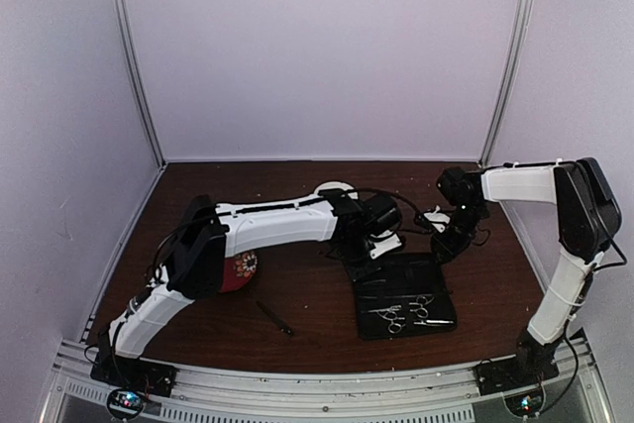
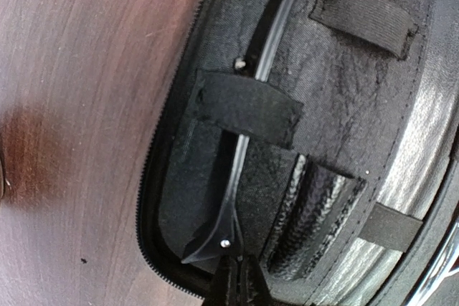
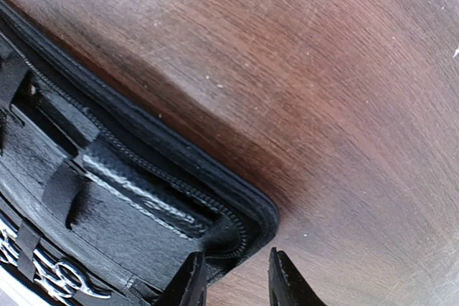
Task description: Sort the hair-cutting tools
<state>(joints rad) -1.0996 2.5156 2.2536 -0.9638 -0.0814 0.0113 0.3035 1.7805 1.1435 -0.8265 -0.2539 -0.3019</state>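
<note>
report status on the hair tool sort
left gripper shut on slim tool, tucked under case strap. right gripper open at case corner. black stick loose on table.

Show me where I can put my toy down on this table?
Bare brown wooden table shows at the far left corner behind the white left arm, and between the open flat black case and the right arm. Crowded: the middle, where both arms reach the case.
</note>
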